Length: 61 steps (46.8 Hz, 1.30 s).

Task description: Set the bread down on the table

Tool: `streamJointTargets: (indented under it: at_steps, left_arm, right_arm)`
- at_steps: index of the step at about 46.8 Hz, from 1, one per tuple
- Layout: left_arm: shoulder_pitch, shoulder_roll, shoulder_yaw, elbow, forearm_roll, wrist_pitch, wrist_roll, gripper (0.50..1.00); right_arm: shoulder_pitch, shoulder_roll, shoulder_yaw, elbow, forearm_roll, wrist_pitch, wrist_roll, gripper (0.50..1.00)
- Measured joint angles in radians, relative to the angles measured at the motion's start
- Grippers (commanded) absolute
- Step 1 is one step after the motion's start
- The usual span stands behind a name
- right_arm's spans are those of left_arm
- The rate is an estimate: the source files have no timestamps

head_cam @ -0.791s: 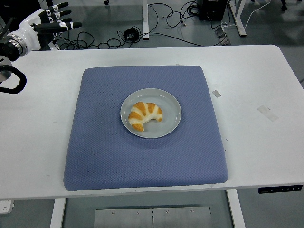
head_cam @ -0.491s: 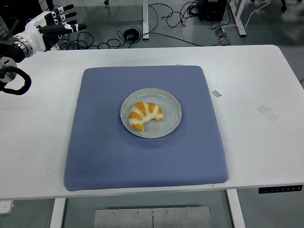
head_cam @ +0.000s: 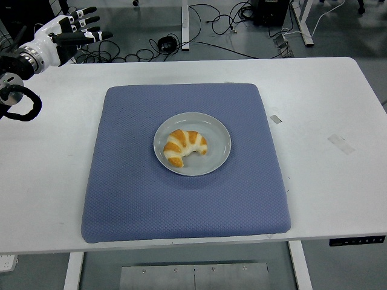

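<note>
Bread (head_cam: 184, 146) sits on a grey plate (head_cam: 217, 130), a curved croissant with pale stripes, lying on the plate's left half. The plate rests near the middle of a blue mat (head_cam: 181, 205) that covers most of the white bench (head_cam: 320, 169). The mat is square with rounded corners and its near edge comes close to the bench's near edge.

At the far left corner the left hand (head_cam: 66, 36) hangs above the bench edge, white with black fingers (head_cam: 91, 36) stretched out and spread toward the right, holding nothing. It is well apart from the plate and the bread. A loop of black cable (head_cam: 21, 109) hangs from the arm at the left edge.

On the bare bench right of the mat lie two small strips of tape (head_cam: 340, 143), one just beside the mat, the other farther right. Beyond the far edge, cables (head_cam: 211, 24) trail over the floor.
</note>
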Motion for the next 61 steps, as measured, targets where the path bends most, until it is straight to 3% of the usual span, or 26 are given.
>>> streamJointTargets:
  at_steps: [61]
  left_arm:
    - [-0.002,0.0,0.012,-0.008,0.002,0.0,0.0,0.971]
  right_arm:
    - [0.0,0.0,0.0,0.0,0.0,0.0,0.0,1.0]
